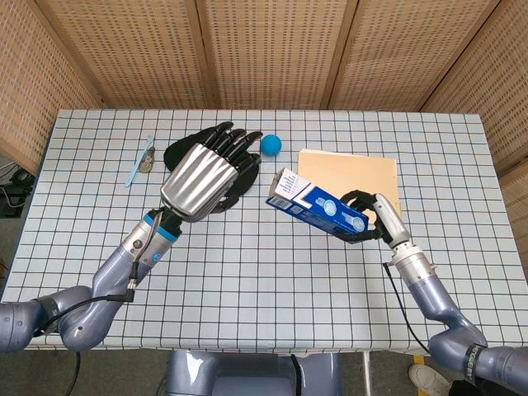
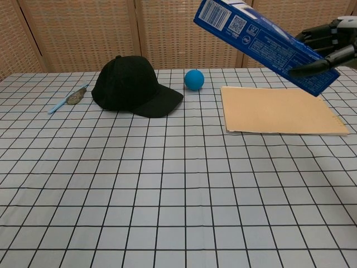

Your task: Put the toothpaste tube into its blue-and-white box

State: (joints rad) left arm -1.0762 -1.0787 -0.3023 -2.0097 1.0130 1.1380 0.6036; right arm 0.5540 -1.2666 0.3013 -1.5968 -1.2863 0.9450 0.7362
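My right hand [image 1: 373,219] grips the blue-and-white toothpaste box [image 1: 317,210] by its right end and holds it in the air, tilted, above the table. The chest view shows the same box [image 2: 263,45] high up, slanting down to the right hand [image 2: 328,47]. The box's free end points left toward my left hand [image 1: 202,171]. That hand hovers over the black cap with its fingers stretched out, a clear gap from the box, and nothing shows in it. No toothpaste tube shows in either view.
A black cap [image 2: 134,86] lies at the back left, a blue ball [image 2: 194,79] beside it. A tan folder [image 2: 279,109] lies flat at the right, under the raised box. A blue toothbrush [image 2: 67,99] lies at the far left.
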